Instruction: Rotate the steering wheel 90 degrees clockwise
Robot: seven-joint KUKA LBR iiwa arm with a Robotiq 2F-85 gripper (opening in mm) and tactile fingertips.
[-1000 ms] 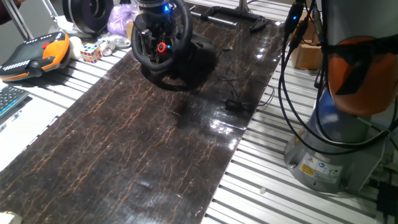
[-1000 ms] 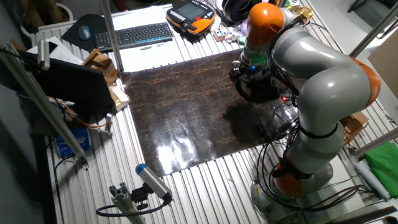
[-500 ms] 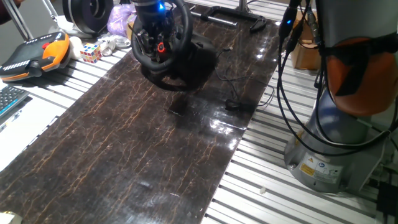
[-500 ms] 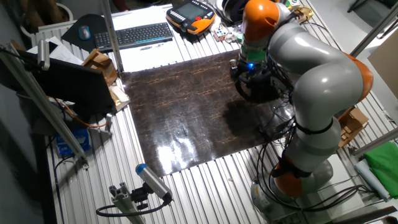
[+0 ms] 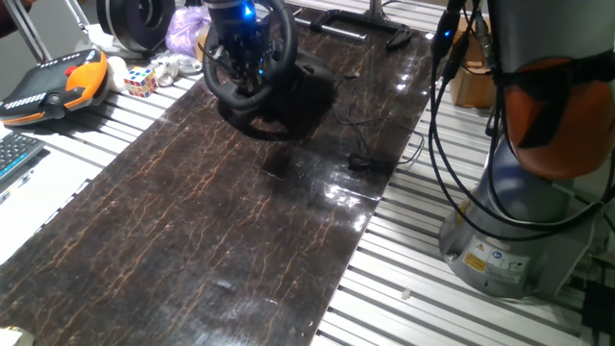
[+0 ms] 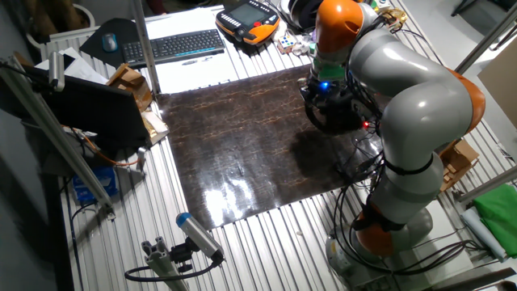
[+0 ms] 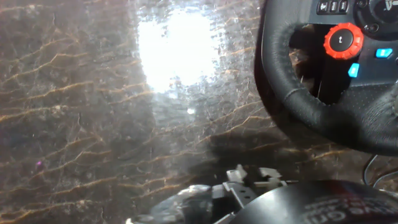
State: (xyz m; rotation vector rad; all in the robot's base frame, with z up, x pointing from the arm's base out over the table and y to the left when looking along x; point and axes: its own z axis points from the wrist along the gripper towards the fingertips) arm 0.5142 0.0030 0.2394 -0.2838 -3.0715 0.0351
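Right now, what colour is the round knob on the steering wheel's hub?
Red, with a black centre; the knob shows best in the hand view.

From here I can read only a small "t" on the red knob (image 7: 340, 41) of the steering wheel (image 7: 323, 109); the other labels are too blurred

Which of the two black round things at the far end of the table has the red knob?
The steering wheel, the one the pincer is at; its red knob shows in the hand view. The black ring behind the Rubik's cube has none.
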